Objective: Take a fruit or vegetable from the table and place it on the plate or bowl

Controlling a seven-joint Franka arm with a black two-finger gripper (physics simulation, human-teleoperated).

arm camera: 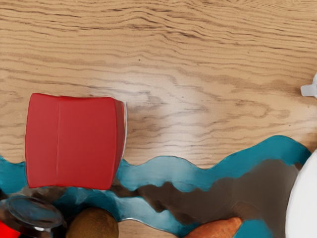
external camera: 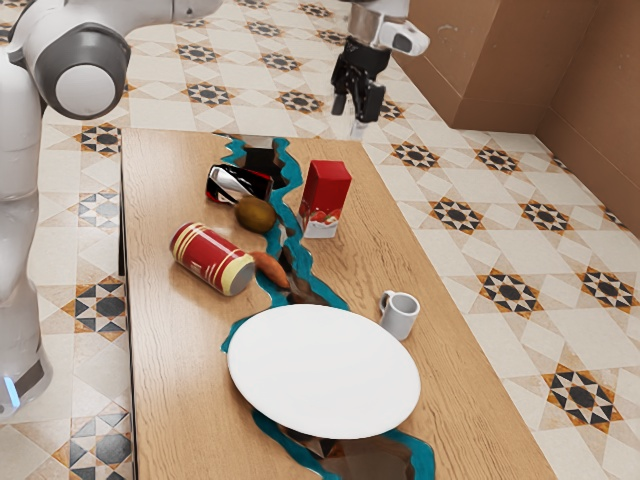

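Observation:
A brown kiwi [external camera: 256, 214] [arm camera: 92, 224] lies near the table's middle, beside a teal resin strip. An orange carrot [external camera: 270, 268] [arm camera: 215, 229] rests a little closer to the large white plate [external camera: 323, 370] [arm camera: 304, 203], which sits at the near end of the table. My gripper [external camera: 355, 115] hangs high above the table's far end, over the red carton, open with nothing between its fingers.
A red carton [external camera: 325, 198] [arm camera: 74, 141] stands upright beside the kiwi. A dark can [external camera: 238, 183] [arm camera: 29, 215] and a red-and-yellow can [external camera: 211, 258] lie on their sides. A white mug [external camera: 399, 314] [arm camera: 310, 89] stands near the plate toward the exterior view's right.

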